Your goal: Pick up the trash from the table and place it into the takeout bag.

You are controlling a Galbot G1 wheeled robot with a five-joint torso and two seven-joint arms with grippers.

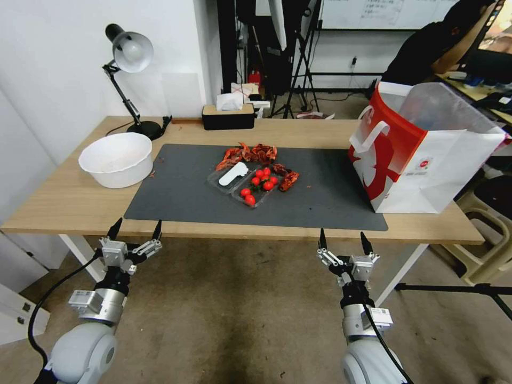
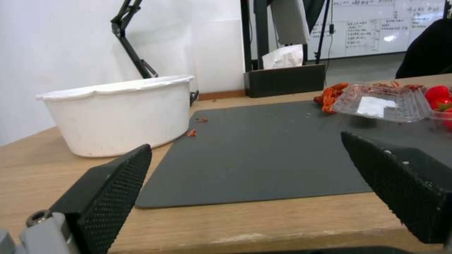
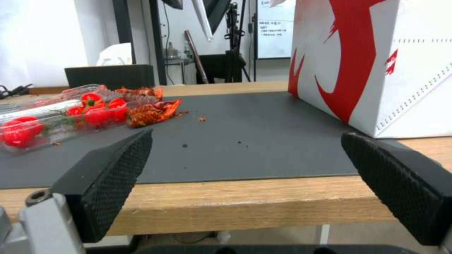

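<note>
Hovering before table edge: left pincer, right pincer, both spread wide, empty.

Bright, even indoor light, soft shadows, bowed wide-angle edges, slightly blurry wrist views

Both arms raised from below, forearms roughly level, short of the near edge of the surface. Left pincer just below that edge toward its left end, fingers spread wide, tips pointing forward, nothing held. Right pincer below the same edge farther right, fingers likewise parted and bare. Neither touching the surface.
</note>
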